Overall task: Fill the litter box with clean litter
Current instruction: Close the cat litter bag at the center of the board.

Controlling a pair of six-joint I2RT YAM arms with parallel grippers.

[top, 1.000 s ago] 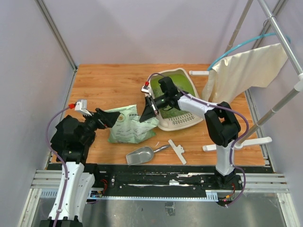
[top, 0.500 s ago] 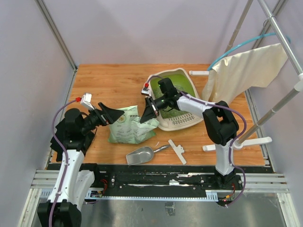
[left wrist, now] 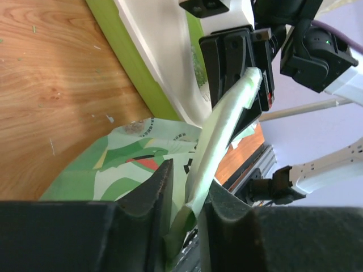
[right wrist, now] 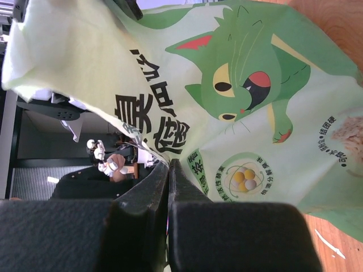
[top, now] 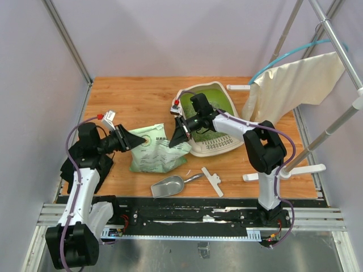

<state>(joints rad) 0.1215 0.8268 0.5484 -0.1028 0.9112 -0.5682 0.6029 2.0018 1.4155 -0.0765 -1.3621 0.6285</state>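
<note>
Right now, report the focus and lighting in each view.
Top external: evenly lit, sharp throughout, shadows soft. Left wrist: the left tool is a dark, blurred foreground; the wooden table beyond is crisp. Right wrist: the right tool is dark and soft; the print on the bag is sharp, its upper-left corner washed pale.

Smooth wood grain is seen on the table. The bag is shown as thin printed plastic, creased, faintly glossy. The litter box is moulded smooth plastic, the scoop dull metal, the cloth matt.
</note>
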